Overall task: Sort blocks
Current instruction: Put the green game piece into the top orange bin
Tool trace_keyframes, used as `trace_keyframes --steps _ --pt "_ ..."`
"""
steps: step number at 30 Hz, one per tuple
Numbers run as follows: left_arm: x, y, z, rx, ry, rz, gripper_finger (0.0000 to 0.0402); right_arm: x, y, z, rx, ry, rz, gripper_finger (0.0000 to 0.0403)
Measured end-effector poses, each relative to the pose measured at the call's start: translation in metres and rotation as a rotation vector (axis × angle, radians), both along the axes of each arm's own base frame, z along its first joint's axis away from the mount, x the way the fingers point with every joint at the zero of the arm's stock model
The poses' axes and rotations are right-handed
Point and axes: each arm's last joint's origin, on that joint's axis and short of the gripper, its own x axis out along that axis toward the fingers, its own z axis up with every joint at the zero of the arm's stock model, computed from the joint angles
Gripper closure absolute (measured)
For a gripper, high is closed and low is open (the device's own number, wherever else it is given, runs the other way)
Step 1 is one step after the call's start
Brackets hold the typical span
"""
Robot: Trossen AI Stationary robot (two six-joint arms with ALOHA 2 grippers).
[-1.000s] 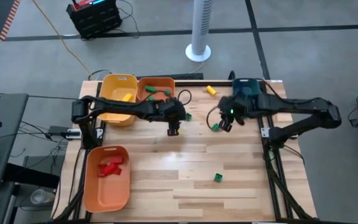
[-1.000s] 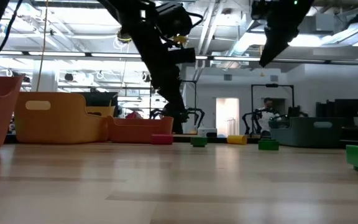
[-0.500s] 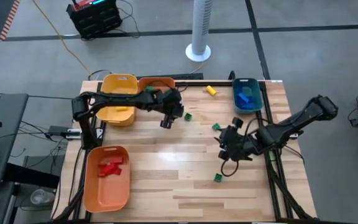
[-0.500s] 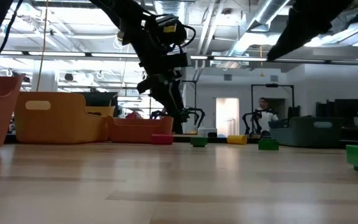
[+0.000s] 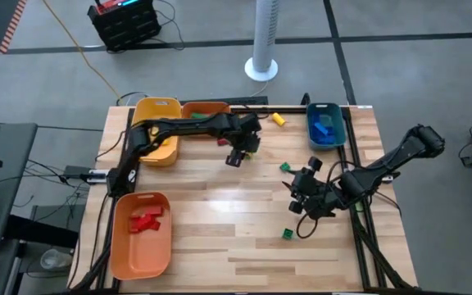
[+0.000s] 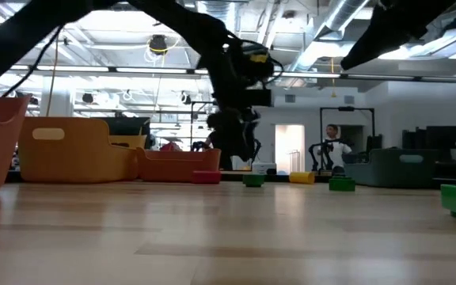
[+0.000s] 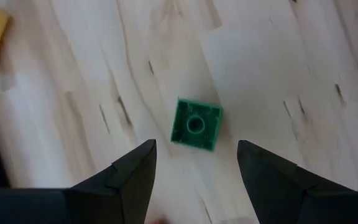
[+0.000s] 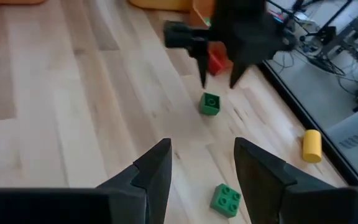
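Observation:
My left gripper (image 7: pixel 196 146) (image 5: pixel 236 158) is open and hovers over a small green block (image 7: pixel 196 124) (image 8: pixel 210 103) that lies flat on the wood; its fingers stand above it without touching. My right gripper (image 8: pixel 202 146) (image 5: pixel 295 197) is open and empty, raised over the table's right middle. Near it lie two more green blocks (image 5: pixel 285 166) (image 5: pixel 288 233). A yellow block (image 5: pixel 278 119) rests near the far edge. A red block (image 8: pixel 216 62) (image 6: pixel 207 177) lies behind the left gripper.
A teal bin (image 5: pixel 324 124) with blue blocks stands at the far right. A yellow bin (image 5: pixel 156 131) and an orange bin (image 5: pixel 206 112) with green blocks sit at the far left. Another orange bin (image 5: pixel 142 238) with red blocks is at the near left.
My right gripper swung from beside the teal bin toward the near edge, then stayed about where it is. My left arm stretched out and carried its gripper toward the right, over the green block. No block has moved.

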Motion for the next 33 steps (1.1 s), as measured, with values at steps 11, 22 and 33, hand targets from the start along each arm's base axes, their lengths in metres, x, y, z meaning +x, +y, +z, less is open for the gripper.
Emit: trace_keyframes --steps 11,22,33 --pt "0.019 0.005 -0.038 -0.015 0.105 -0.011 0.0184 -0.004 0.01 0.0 -0.002 0.0 0.046 0.0221" --pt "0.024 -0.006 -0.04 0.033 0.117 -0.024 0.0194 -0.004 0.009 0.0 -0.002 -0.001 0.042 0.0221" --pt "0.027 -0.014 -0.039 0.142 0.135 0.033 0.0281 -0.003 0.009 0.001 0.008 -0.013 0.04 0.022"
